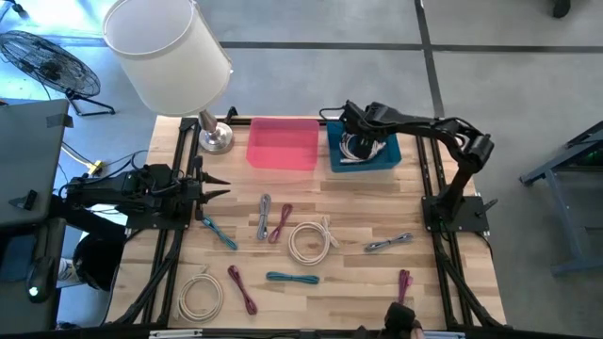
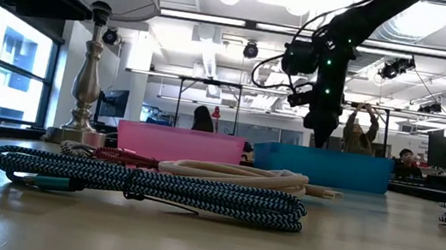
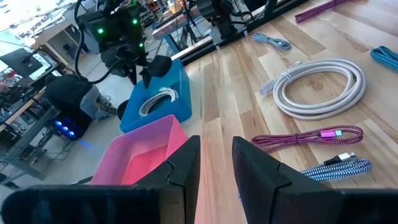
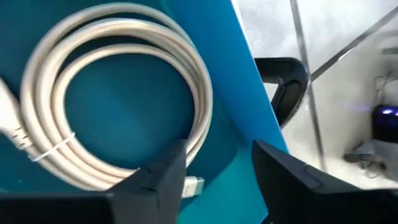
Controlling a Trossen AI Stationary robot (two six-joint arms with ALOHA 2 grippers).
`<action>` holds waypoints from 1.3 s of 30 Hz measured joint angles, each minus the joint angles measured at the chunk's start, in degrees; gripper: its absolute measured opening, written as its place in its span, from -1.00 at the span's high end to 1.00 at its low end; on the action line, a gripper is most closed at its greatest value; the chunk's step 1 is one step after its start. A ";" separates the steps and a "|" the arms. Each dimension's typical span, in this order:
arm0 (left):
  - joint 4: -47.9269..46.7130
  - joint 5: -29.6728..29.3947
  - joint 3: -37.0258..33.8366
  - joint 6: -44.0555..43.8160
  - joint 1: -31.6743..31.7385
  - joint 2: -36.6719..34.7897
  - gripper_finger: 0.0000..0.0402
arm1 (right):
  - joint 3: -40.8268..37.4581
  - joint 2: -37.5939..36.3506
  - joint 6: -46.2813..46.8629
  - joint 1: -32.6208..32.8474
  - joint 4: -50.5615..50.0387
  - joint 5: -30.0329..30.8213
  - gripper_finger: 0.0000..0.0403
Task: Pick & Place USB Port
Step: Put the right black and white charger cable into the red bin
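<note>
High view: right end effector (image 1: 356, 141) hangs over the blue bin (image 1: 388, 161) at twelve o'clock on the surface (image 1: 358, 282), fingers spread, nothing pinched. A white coiled cable (image 4: 118, 93) lies in that bin, right under the fingers. Left end effector (image 1: 219, 188) waits at nine o'clock, fingers slightly apart, empty. Pink bin (image 1: 283, 144) sits just beside the blue one.

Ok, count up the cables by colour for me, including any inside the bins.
White cables: 3, one of them in the blue bin
Magenta cables: 3
Teal cables: 2
Grey cables: 2
Total: 10
</note>
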 joint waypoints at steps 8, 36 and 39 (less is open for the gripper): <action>-0.01 -0.03 0.00 0.00 0.00 0.00 0.55 | 0.00 -6.62 2.42 4.69 -9.25 1.09 -0.06; -0.17 1.26 0.00 -1.14 -0.01 0.01 0.55 | -10.64 -26.26 35.98 44.02 -29.95 -35.44 0.08; -0.17 1.27 0.00 -1.29 0.00 -0.01 0.55 | -16.03 -26.25 38.37 48.58 -25.81 -36.43 0.02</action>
